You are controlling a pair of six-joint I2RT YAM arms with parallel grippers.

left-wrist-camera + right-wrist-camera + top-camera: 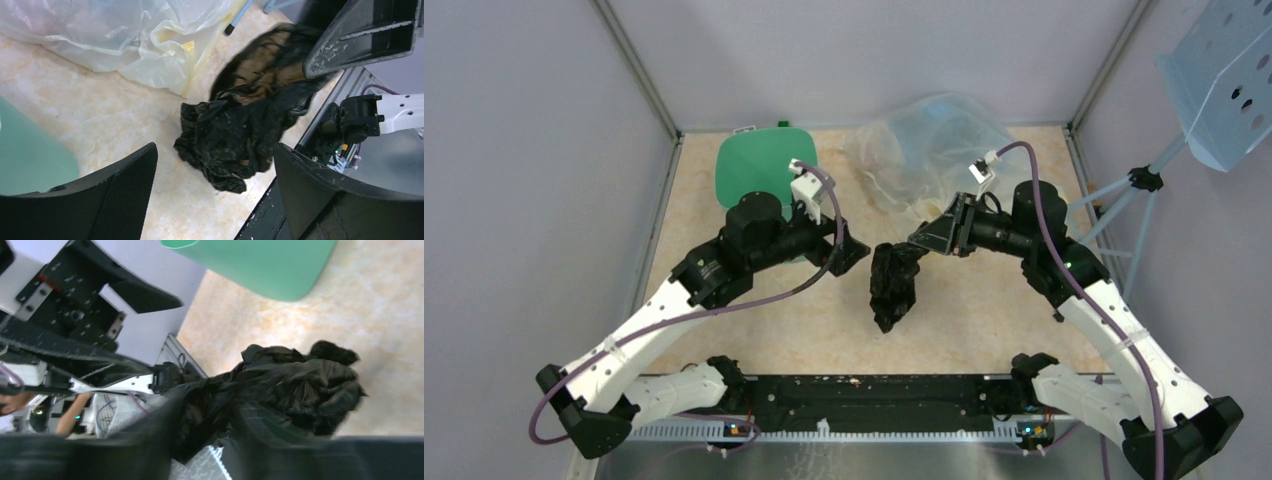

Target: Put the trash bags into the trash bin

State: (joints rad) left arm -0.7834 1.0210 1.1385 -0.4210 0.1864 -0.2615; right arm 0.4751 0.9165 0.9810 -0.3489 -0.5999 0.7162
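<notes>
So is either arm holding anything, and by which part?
The right gripper pinches the black trash bag by one crumpled end; the rest droops below. The left gripper holds nothing.

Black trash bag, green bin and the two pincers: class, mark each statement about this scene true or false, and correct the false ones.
1. The right pincer is shut on the black trash bag. True.
2. The black trash bag is inside the green bin. False: it is outside the bin, gripped by the right pincer.
3. The left pincer grips the clear plastic bag. False: it is open and holds nothing.
4. In the top view, the clear plastic bag lies to the right of the green bin. True.
</notes>
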